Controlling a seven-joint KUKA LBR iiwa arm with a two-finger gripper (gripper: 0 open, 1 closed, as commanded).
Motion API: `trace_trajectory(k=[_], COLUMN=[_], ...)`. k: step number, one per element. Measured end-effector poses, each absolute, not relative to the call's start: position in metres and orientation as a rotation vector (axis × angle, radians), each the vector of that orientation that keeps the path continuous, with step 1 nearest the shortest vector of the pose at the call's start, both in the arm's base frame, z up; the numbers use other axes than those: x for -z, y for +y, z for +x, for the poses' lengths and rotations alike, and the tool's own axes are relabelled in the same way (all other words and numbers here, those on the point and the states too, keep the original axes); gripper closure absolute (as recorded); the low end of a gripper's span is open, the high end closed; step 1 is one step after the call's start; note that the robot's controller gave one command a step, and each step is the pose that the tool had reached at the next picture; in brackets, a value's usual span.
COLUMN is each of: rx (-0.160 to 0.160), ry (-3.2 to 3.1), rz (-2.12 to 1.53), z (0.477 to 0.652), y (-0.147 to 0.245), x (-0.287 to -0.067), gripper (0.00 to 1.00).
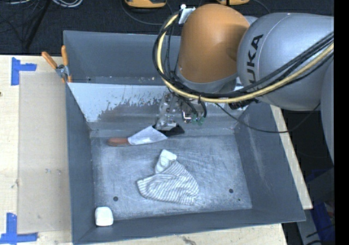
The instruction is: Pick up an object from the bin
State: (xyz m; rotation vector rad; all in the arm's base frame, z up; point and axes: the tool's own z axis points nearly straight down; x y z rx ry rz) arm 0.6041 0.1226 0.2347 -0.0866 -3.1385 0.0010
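Since the gripper (171,121) sits low by the back wall (109,102), the closest thing is the brown-handled scraper (143,137). Its pale blade is right beside it and the handle runs off view-left along the wall. Can't tell if the gripper's apart or together.

The metal bin (79,156) looks scuffed and matt, the striped cloth (172,186) soft, the orange cover (212,42) glossy.

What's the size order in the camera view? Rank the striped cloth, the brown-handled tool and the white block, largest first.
1. striped cloth
2. brown-handled tool: long but thin, covering less than the cloth
3. white block: plainly smallest
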Motion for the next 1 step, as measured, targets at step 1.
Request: trace_trajectory(k=[1], rx=[0.001], ry=[-3.146], rz=[0.118], z=[0.5813], y=[0.1157], x=[-0.2044], gripper=[1.00])
